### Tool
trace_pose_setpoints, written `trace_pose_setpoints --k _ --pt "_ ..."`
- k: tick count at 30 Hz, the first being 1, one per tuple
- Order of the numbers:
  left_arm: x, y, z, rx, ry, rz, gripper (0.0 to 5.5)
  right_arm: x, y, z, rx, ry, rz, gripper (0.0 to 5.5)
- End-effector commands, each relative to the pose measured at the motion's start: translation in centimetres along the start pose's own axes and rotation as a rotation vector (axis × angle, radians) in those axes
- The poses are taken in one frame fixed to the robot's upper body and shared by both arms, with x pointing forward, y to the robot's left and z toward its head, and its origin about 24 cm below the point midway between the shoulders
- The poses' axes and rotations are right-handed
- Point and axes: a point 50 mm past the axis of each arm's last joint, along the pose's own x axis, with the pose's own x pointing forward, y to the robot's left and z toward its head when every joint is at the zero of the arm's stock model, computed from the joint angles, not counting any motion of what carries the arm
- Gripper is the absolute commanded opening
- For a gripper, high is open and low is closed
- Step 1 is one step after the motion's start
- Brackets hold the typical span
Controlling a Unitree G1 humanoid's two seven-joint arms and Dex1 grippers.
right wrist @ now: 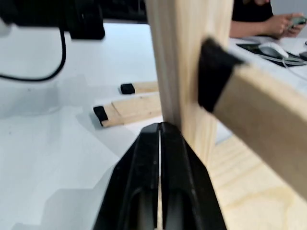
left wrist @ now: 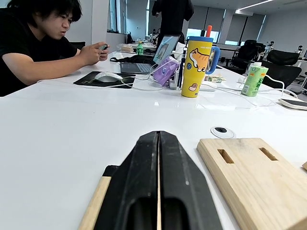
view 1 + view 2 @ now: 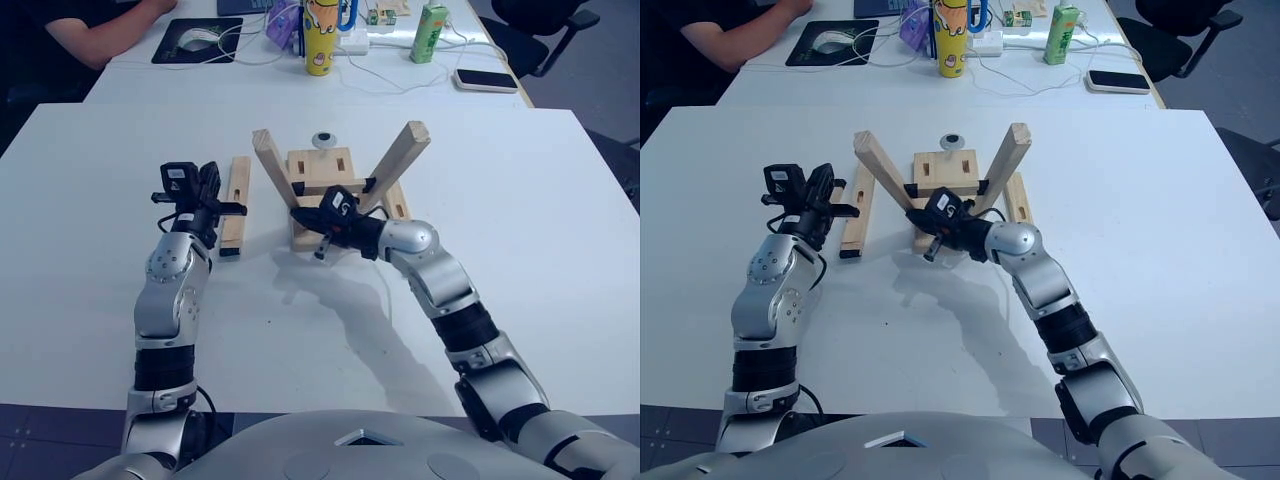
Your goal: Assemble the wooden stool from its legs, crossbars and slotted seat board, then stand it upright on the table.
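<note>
The partly built stool lies upside down at the table's middle: the seat board (image 3: 320,162) is flat, with two legs (image 3: 270,160) (image 3: 405,150) rising from it in a V. A crossbar (image 3: 335,187) with black ends joins them. My right gripper (image 3: 300,214) is shut, its tip against the base of the left upright leg (image 1: 187,62). Two loose wooden pieces (image 3: 235,205) lie flat to the left of the stool. My left gripper (image 3: 232,208) is shut and rests over them, beside the slotted one (image 2: 249,177). Nothing shows between either gripper's fingers.
A round cable grommet (image 3: 323,139) sits in the table just behind the seat board. On the desk beyond stand a yellow mug (image 3: 320,40), a green carton (image 3: 428,32), a phone (image 3: 485,78) and a mouse pad (image 3: 197,40). Bare tabletop spreads to the front and right.
</note>
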Motion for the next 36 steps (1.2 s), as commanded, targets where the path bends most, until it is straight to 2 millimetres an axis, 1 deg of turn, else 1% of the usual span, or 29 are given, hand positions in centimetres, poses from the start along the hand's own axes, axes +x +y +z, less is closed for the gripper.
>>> trace_pose_setpoints --k 1,3,4,6,8,9,11,13,15,17,18,21,25,28,32,34,36 --pt "-0.2 -0.5 -0.5 0.001 0.025 -0.028 0.03 -0.2 0.3 -1.1 0.017 0.035 -0.048 0.0" --pt "-0.7 -0.9 -0.5 -0.017 0.015 -0.057 0.03 -1.4 1.0 -2.1 0.044 0.063 -0.072 0.0" --pt "-1.1 -1.1 -0.4 -0.029 0.011 -0.072 0.03 -2.1 1.7 -2.5 0.061 0.065 -0.066 0.0" --pt "-2.3 -1.9 0.0 -0.038 -0.016 -0.097 0.03 -4.1 3.7 -3.0 0.149 0.036 -0.081 0.0" --pt "-3.2 -2.6 0.7 -0.027 -0.048 -0.102 0.03 -6.2 5.0 -3.4 0.203 0.006 -0.148 0.0" --pt "-3.5 -2.9 1.2 -0.008 -0.07 -0.095 0.03 -7.5 4.9 -3.5 0.245 -0.022 -0.228 0.0" --pt "-4.1 -3.0 2.1 0.017 -0.119 -0.053 0.03 -9.8 4.1 -2.9 0.242 -0.088 -0.378 0.0" --pt "-4.5 -2.9 2.7 0.03 -0.155 -0.018 0.03 -11.2 3.1 -2.1 0.174 -0.131 -0.492 0.0" --pt "-4.7 -2.8 3.4 0.044 -0.188 0.036 0.03 -13.3 1.2 -1.2 0.08 -0.164 -0.73 0.0" --pt "-4.6 -2.6 3.8 0.062 -0.206 0.07 0.03 -14.5 -0.2 -0.3 0.029 -0.204 -0.89 0.0" --pt "-4.4 -2.6 3.9 0.075 -0.213 0.082 0.03 -14.7 -1.1 0.3 0.014 -0.232 -0.948 0.0" --pt "-3.9 -3.1 4.6 0.108 -0.248 0.084 0.03 -14.2 -3.8 1.9 0.003 -0.3 -1.059 0.0" --pt "-3.2 -4.1 5.5 0.146 -0.293 0.041 0.03 -13.2 -5.4 3.5 0.007 -0.367 -1.074 0.0" --pt "-3.1 -4.1 6.0 0.171 -0.317 0.044 0.03 -13.0 -5.8 4.0 0.014 -0.389 -1.085 0.0" --pt "-3.3 -3.6 6.2 0.182 -0.338 0.077 0.03 -13.2 -5.8 4.2 0.024 -0.403 -1.098 0.0" --pt "-3.2 -3.6 6.3 0.184 -0.34 0.069 0.03 -13.2 -5.7 4.3 0.024 -0.409 -1.099 0.0" --pt "-2.8 -5.5 5.7 0.165 -0.307 -0.086 0.03 -11.4 -4.9 5.0 0.0 -0.421 -0.947 0.0"
